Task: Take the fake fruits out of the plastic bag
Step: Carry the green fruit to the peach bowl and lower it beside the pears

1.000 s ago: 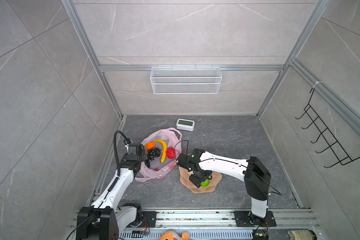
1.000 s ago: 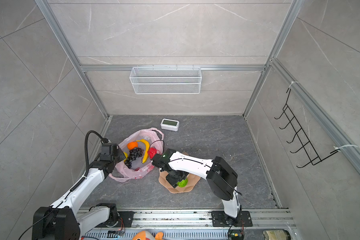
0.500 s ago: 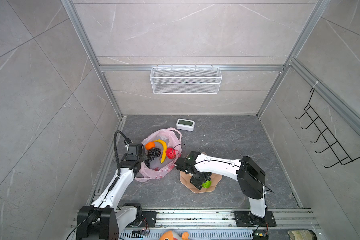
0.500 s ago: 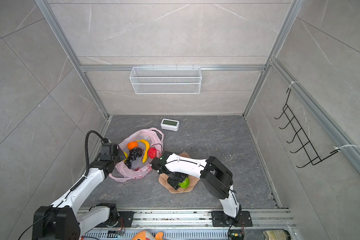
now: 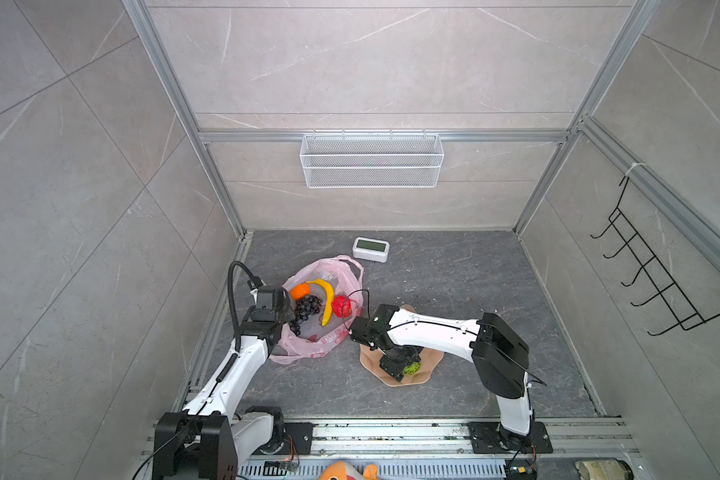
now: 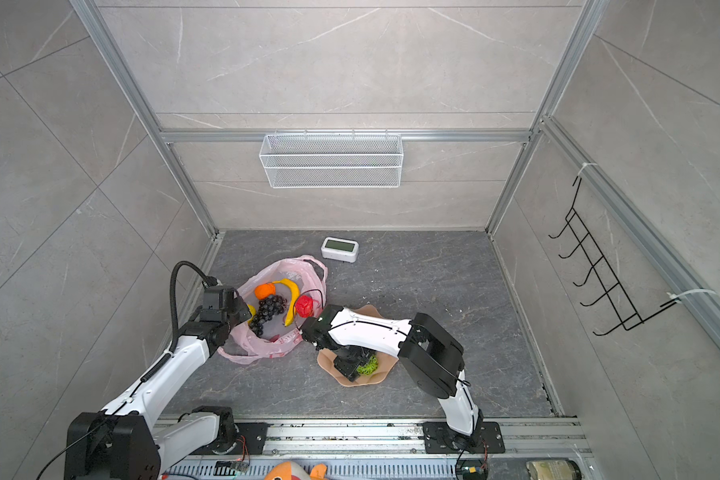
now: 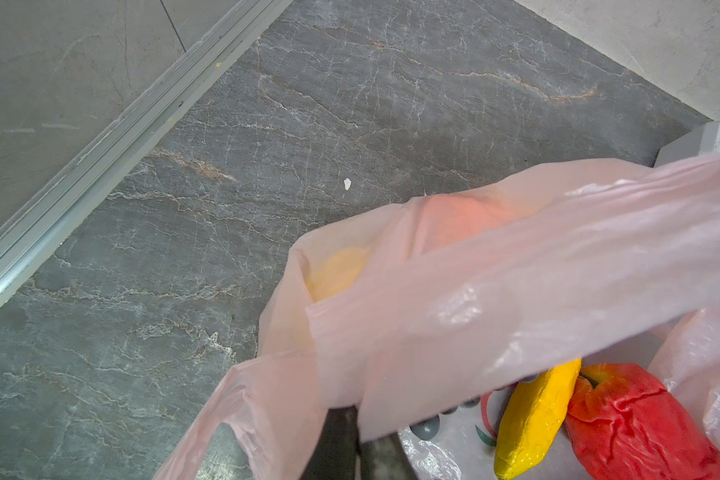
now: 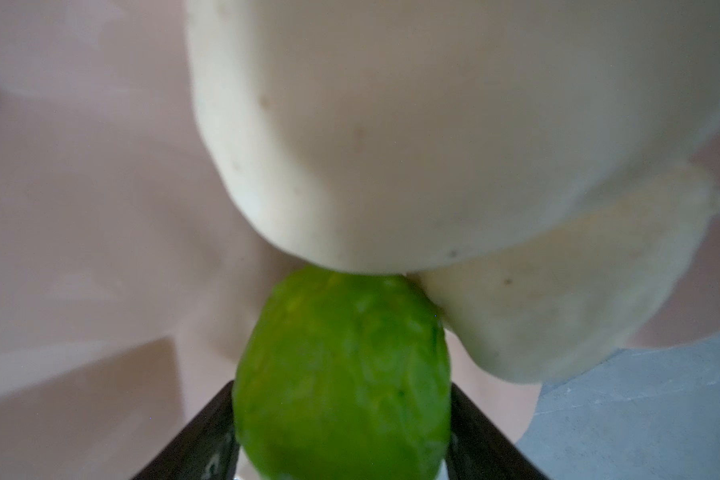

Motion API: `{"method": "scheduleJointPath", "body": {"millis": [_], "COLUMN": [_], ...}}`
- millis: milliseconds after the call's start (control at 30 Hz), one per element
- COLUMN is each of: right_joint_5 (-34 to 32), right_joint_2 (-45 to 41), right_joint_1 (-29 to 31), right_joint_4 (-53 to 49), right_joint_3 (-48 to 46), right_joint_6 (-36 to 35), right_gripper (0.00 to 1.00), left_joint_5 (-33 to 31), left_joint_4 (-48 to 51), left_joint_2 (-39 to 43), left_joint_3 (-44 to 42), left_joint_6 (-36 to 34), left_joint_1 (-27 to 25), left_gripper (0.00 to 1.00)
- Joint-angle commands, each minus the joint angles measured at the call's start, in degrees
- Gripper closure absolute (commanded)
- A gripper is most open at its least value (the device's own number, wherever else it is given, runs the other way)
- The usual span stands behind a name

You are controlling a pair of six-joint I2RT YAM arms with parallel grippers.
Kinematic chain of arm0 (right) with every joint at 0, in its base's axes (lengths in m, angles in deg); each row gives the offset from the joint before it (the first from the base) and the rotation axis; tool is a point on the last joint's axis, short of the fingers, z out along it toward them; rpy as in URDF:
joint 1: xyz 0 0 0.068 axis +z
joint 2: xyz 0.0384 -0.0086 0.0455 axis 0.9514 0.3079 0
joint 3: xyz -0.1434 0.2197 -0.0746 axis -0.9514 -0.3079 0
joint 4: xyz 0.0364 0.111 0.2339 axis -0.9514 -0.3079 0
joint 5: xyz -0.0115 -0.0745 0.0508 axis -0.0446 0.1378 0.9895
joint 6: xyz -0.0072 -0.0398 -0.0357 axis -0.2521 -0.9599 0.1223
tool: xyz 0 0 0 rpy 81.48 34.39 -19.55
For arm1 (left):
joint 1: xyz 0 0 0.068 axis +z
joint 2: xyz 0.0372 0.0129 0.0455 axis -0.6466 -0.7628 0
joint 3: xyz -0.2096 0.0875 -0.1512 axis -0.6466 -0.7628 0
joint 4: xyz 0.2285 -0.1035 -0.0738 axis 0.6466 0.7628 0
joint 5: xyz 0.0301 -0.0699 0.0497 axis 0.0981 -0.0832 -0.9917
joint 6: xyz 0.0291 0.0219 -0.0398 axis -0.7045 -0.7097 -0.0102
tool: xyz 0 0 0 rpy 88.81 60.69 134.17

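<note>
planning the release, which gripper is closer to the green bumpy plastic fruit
Right. The right gripper straddles the green bumpy plastic fruit in the peach scalloped bowl; the left gripper, well away, pinches the translucent pink plastic bag.

We find open bench right of the clock, behind the bowl; the right arm lies low across the bowl. The plastic bag gapes upward; fake fruits crowd it.

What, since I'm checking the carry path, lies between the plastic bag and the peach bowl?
Between plastic bag and bowl: a narrow strip of bare grey floor, the right arm's black wrist above it, in both top views.
</note>
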Motion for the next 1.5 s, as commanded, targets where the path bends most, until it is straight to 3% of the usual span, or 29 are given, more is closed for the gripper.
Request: {"method": "scheduleJointPath", "body": {"millis": [0, 367, 933, 1233, 1467], "right_joint_5": [0.3, -0.4, -1.2, -4.3, -6.3], "right_joint_2": [-0.8, -7.7, -22.0, -23.5, -23.7], "right_joint_1": [0.5, 0.4, 0.4, 0.4, 0.4], "right_joint_4": [-0.4, 3.8, 30.7, 38.7, 38.7], "right_joint_3": [0.7, -2.7, -22.4, -29.0, -29.4], "right_joint_6": [0.1, 3.7, 13.7, 18.1, 18.9], "right_gripper": [0.27, 0.35, 0.38, 0.37, 0.33], "left_joint_5": [-0.8, -1.0, -0.4, -0.2, 0.0], "left_joint_4": [-0.6, -0.5, -0.5, -0.6, -0.7], "left_joint_2": [0.0, 0.3, 0.5, 0.3, 0.1], "left_joint_3": [-0.2, -0.4, -0.3, -0.3, -0.2], "left_joint_6": [-1.4, -1.3, -1.2, -1.3, -1.2], "left_joint_1": [0.0, 0.0, 0.0, 0.0, 0.0], "left_gripper": [1.00, 1.00, 1.00, 1.00, 1.00]}}
